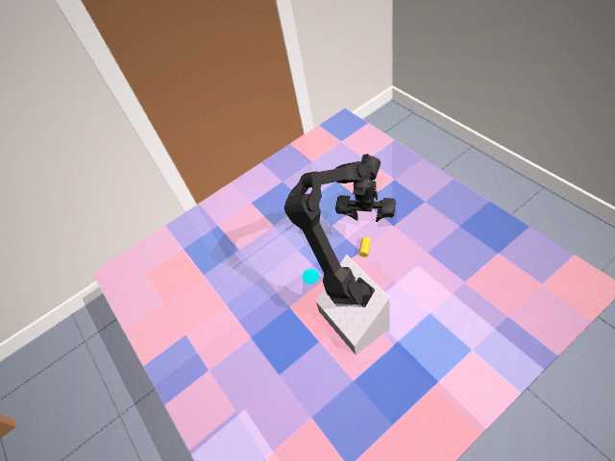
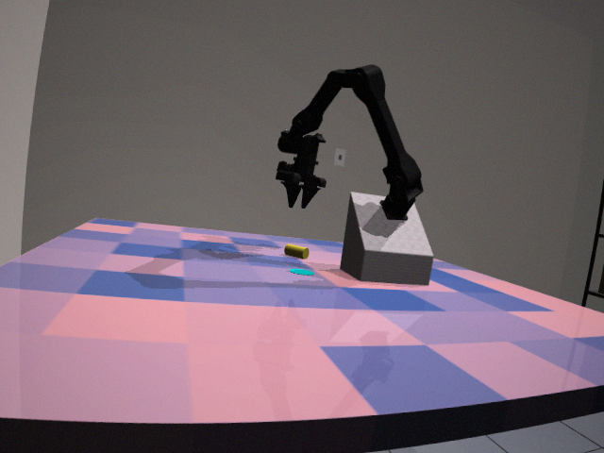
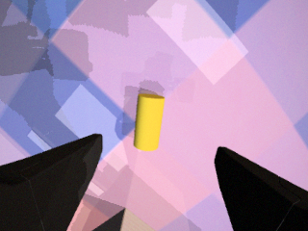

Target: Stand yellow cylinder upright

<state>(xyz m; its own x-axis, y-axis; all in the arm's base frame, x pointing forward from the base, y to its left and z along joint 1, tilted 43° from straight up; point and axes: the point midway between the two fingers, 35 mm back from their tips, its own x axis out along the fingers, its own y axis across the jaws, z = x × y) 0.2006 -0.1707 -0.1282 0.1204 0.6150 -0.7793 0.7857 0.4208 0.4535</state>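
The yellow tall cylinder [image 1: 364, 246] [image 2: 296, 251] [image 3: 149, 122] lies on its side on the chequered table top. The cyan circle [image 1: 310, 276] [image 2: 301, 272] is a flat disc on the table, a short way from the cylinder and close beside the arm's base; it does not show in the wrist view. My gripper [image 1: 366, 218] [image 2: 298, 207] [image 3: 159, 148] is open and empty. It points down and hangs well above the table. In the wrist view the cylinder shows beyond the fingertips, between them and slightly left of the middle, its long axis running nearly up and down.
The arm stands on a pale wedge-shaped base block [image 1: 355, 325] [image 2: 397, 265], right beside the cyan circle and near the cylinder. The patterned table top [image 1: 293, 347] [image 2: 243, 370] carries the arm's shadows. Walls and a brown door [image 1: 198, 89] stand behind the table.
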